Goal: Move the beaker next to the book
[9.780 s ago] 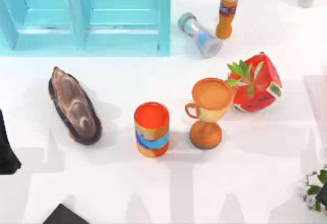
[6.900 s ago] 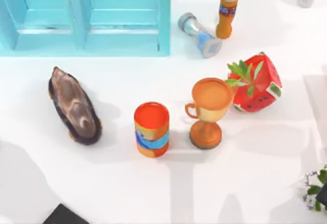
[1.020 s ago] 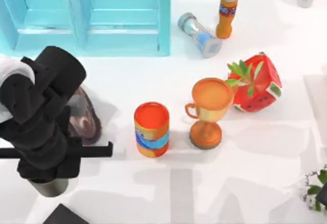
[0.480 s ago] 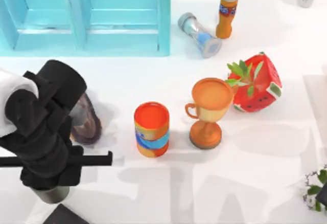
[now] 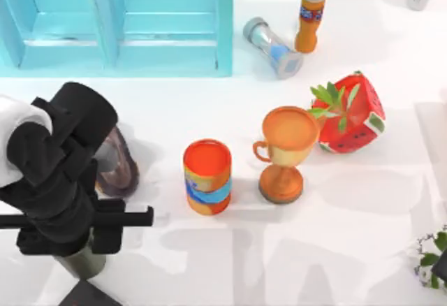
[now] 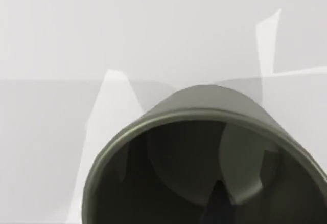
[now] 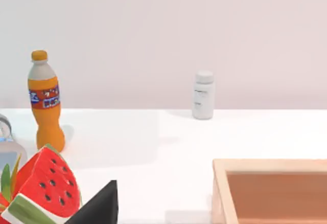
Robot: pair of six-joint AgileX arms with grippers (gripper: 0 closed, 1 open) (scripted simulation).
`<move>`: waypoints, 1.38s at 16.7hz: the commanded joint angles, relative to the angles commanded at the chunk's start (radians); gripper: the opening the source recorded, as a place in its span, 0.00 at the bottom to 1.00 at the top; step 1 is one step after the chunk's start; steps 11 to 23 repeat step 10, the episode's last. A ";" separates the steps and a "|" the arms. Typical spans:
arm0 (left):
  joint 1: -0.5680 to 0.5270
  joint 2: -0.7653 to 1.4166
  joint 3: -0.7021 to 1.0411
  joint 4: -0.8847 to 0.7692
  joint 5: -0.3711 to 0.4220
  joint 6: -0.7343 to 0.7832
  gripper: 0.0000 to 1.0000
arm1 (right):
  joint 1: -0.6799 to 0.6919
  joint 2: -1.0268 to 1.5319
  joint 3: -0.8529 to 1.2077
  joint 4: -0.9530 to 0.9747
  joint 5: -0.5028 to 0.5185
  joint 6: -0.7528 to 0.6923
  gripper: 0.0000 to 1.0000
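My left gripper point(image 5: 70, 239) hangs over the grey-green beaker point(image 5: 88, 265) directly beneath my jaws; the book point(image 5: 85, 296) lies just beside it; I cannot tell my jaws' state.

Your beaker point(image 5: 85, 265) is an olive-grey cylinder, mostly hidden under the left arm point(image 5: 56, 180) near the counter's front left corner. The left wrist view gives you its open mouth: a slightly flared rim around a dark, hollow inside point(image 6: 204, 157). The book point(image 5: 87, 294) is flat and black, one sharp corner showing at the front edge, just beside the beaker.
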 joint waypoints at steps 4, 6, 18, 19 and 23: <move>0.000 0.000 0.000 0.000 0.000 0.000 0.98 | 0.000 0.000 0.000 0.000 0.000 0.000 1.00; 0.000 0.000 0.000 0.000 0.000 0.000 1.00 | 0.000 0.000 0.000 0.000 0.000 0.000 1.00; 0.000 0.000 0.000 0.000 0.000 0.000 1.00 | 0.000 0.000 0.000 0.000 0.000 0.000 1.00; 0.000 0.000 0.000 0.000 0.000 0.000 1.00 | 0.000 0.000 0.000 0.000 0.000 0.000 1.00; 0.000 0.000 0.000 0.000 0.000 0.000 1.00 | 0.000 0.000 0.000 0.000 0.000 0.000 1.00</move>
